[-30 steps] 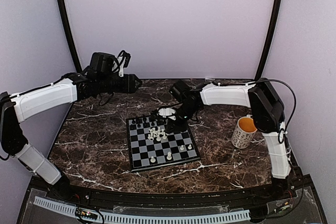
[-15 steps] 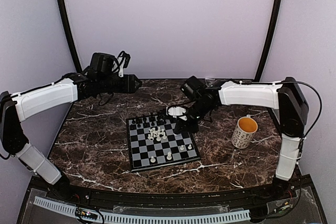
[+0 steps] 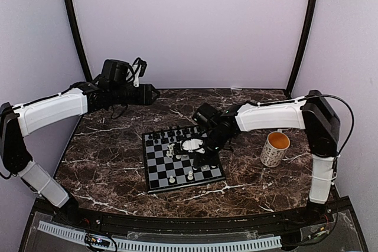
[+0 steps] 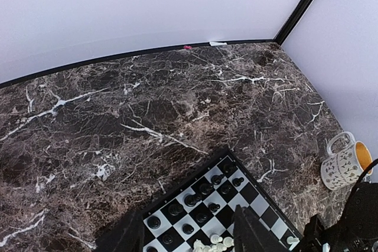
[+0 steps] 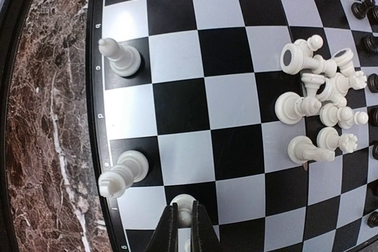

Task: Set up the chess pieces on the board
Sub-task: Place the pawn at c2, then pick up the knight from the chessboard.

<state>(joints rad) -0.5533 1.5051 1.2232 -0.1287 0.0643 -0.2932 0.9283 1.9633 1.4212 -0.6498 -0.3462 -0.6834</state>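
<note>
View from above, read left to right. My left gripper (image 3: 152, 94) hangs high over the far-left part of the marble table (image 3: 100, 157), well apart from the play. Its own camera shows the jaws standing wide with nothing between them.

The board (image 3: 155, 172) lies mid-table. Along its far edge the black men (image 3: 171, 136) stand in rows; I cannot count them, so whether that side is complete I cannot tell. In the middle sits a heap of white men (image 5: 322, 101), mostly toppled and touching one another.

At the near edge two white men (image 5: 121, 57) stand upright. Just to the right of them my right gripper (image 5: 182, 216) is pinched tight on one white piece (image 5: 183, 203), low over the second rank from that edge.

The mug (image 3: 275, 148) stands off the board at right.

Judged progress: black largely placed, white barely begun. The heap has to be sorted out man by man.
</note>
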